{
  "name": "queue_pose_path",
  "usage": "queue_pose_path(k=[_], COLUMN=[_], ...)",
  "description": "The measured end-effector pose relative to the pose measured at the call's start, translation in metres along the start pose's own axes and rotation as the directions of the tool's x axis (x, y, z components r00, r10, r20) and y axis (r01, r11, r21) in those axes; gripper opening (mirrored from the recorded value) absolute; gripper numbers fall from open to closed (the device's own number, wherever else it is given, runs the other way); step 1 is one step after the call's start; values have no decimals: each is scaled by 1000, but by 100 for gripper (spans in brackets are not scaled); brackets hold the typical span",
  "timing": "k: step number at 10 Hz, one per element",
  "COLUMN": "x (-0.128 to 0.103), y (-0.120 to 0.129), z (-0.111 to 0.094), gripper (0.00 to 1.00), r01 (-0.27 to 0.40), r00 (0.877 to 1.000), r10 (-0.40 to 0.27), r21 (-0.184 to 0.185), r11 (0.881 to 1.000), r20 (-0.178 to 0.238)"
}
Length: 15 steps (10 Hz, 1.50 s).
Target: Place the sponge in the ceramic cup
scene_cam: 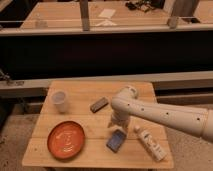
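Camera view only. Sponge (116,140) lies flat on the table (80,91), lower centre of frame, blue face up, well apart from the ceramic cup (59,100) standing upright at middle left; the cup appears empty. Gripper (116,126) points down just above the sponge's upper edge; contact not discernible. Judged step: taking hold of the sponge. To do it well: centre over the pad, clamp across its narrow width, and stay clear of the white bottle (150,143) just to the right. Claw part open; nothing seen held.
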Motion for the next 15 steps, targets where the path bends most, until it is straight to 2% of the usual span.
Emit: queue_pose_path(k=[1,4,13,14,15], x=[-1,-3,-5,-5,-4], y=[2,2,6,6,7], z=[8,14,31,32,32], gripper=[64,64,64,63,55], r01=[3,32,58,58,57], r00=[1000,999,998,998,998], r10=[-3,-32,-58,-58,-57], r21=[-1,2,-12,-13,-14], r11=[1000,999,998,998,998], r20=[6,10,12,10,8])
